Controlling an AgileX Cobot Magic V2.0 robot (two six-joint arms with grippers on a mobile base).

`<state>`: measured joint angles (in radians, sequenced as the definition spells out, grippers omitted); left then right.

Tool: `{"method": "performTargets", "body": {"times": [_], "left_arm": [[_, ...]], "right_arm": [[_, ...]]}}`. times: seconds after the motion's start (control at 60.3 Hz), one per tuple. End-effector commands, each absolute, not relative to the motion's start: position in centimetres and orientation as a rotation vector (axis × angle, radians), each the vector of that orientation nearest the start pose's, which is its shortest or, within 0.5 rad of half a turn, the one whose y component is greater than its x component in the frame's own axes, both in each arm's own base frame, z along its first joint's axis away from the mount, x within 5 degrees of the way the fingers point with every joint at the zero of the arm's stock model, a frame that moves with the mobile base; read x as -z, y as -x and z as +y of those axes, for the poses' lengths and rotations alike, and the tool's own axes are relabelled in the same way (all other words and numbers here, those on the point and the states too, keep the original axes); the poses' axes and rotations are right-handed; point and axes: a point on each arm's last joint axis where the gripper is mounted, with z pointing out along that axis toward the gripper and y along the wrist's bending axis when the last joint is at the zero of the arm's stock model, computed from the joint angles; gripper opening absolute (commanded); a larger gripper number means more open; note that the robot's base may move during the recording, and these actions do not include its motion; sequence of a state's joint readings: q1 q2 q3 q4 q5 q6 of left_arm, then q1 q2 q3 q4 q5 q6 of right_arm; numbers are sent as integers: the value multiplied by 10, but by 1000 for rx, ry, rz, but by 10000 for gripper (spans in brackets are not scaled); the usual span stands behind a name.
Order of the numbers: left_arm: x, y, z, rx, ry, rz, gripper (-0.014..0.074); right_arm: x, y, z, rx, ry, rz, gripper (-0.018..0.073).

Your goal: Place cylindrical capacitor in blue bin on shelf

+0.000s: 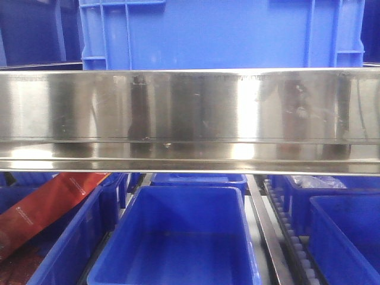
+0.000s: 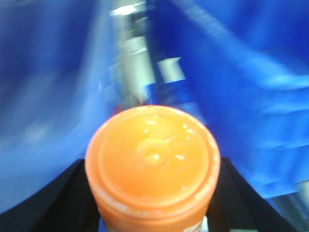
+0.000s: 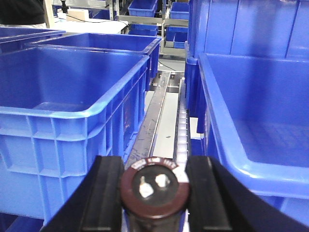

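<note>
In the right wrist view my right gripper (image 3: 154,169) is shut on the cylindrical capacitor (image 3: 154,191), a dark brown stubby cylinder with two metal terminals on its end. It hangs over the roller rail (image 3: 166,111) between two blue bins, one on the left (image 3: 72,96) and one on the right (image 3: 260,116). In the left wrist view my left gripper (image 2: 152,198) is shut on an orange round-topped container (image 2: 152,154); that view is blurred. The shelf's shiny steel front rail (image 1: 190,107) crosses the front view, with an open blue bin (image 1: 178,237) below it. Neither gripper shows in the front view.
A large blue crate (image 1: 219,32) stands on the tier above the rail. More blue bins flank the lower tier; the left one (image 1: 65,249) holds a red packet (image 1: 41,208). A steel divider and rollers (image 1: 273,237) run between bins. More bins stand at the back (image 3: 145,7).
</note>
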<state>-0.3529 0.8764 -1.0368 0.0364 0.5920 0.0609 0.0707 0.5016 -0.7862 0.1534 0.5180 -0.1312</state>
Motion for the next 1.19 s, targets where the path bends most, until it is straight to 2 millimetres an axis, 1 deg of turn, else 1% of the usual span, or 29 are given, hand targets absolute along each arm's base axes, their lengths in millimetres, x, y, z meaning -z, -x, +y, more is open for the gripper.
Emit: {"method": "performTargets", "body": {"times": [0.0,0.033,0.05,0.066,0.1,0.116,0.182,0.249,0.365,0.382,0.398,0.415,0.431,0.498,0.581,0.647,0.73,0.813,0.863,0.896,0.945,0.962,1.028,1.078,1.145,1.178], "left_arm": [[-442,-174,-79,206,-489,1789,-111],[-453,-178,-86,224,-502,1762,-111],[-455,-183,-92,234,-516,1761,-111],[-463,-185,-95,243,-518,1742,-111],[-469,-192,-104,257,-534,1735,-111],[-476,-195,-106,264,-534,1716,-111],[-489,-212,-123,290,-550,1695,-111],[-501,-230,-140,334,-546,1678,-111],[-511,-259,-168,398,-547,1667,-111],[-507,-265,-175,401,-556,1681,-111],[-509,-269,-178,408,-557,1680,-111],[-505,-275,-184,409,-566,1694,-111],[-506,-278,-188,414,-569,1695,-111],[-495,-296,-208,420,-599,1736,-111],[-479,-314,-228,422,-633,1784,-111],[-466,-326,-238,416,-649,1822,-111],[-443,-342,-249,404,-667,1876,-111],[-424,-351,-256,392,-686,1931,-92],[-416,-355,-258,386,-696,1959,-50],[-412,-356,-259,382,-703,1978,0],[-405,-359,-261,380,-711,2001,98],[-405,-358,-261,382,-711,2005,146],[-402,-359,-262,385,-713,2015,292],[-402,-359,-263,394,-710,2016,452],[-404,-358,-262,398,-709,2015,627],[-406,-357,-262,400,-709,2017,606]], "right_arm": [[-396,-85,13,-117,110,1671,-79],[-396,-85,13,-117,110,1671,-79],[-396,-85,13,-117,110,1671,-79],[-396,-85,13,-117,110,1671,-79],[-396,-85,13,-117,110,1671,-79],[-396,-85,13,-117,110,1671,-79],[-396,-85,13,-117,110,1671,-79],[-396,-85,13,-117,110,1671,-79],[-396,-85,13,-117,110,1671,-79],[-396,-85,13,-117,110,1671,-79],[-396,-85,13,-117,110,1671,-79],[-396,-85,13,-117,110,1671,-79],[-396,-85,13,-117,110,1671,-79],[-396,-85,13,-117,110,1671,-79],[-396,-85,13,-117,110,1671,-79],[-396,-85,13,-117,110,1671,-79],[-396,-85,13,-117,110,1671,-79],[-396,-85,13,-117,111,1673,-79],[-396,-85,13,-117,111,1673,-79],[-396,-85,13,-117,111,1673,-79],[-396,-85,13,-117,111,1673,-79],[-396,-85,13,-117,111,1673,-79],[-396,-85,13,-117,111,1673,-79],[-396,-85,13,-117,111,1675,-79],[-396,-85,13,-117,111,1675,-79],[-396,-85,13,-117,111,1675,-79]]}}
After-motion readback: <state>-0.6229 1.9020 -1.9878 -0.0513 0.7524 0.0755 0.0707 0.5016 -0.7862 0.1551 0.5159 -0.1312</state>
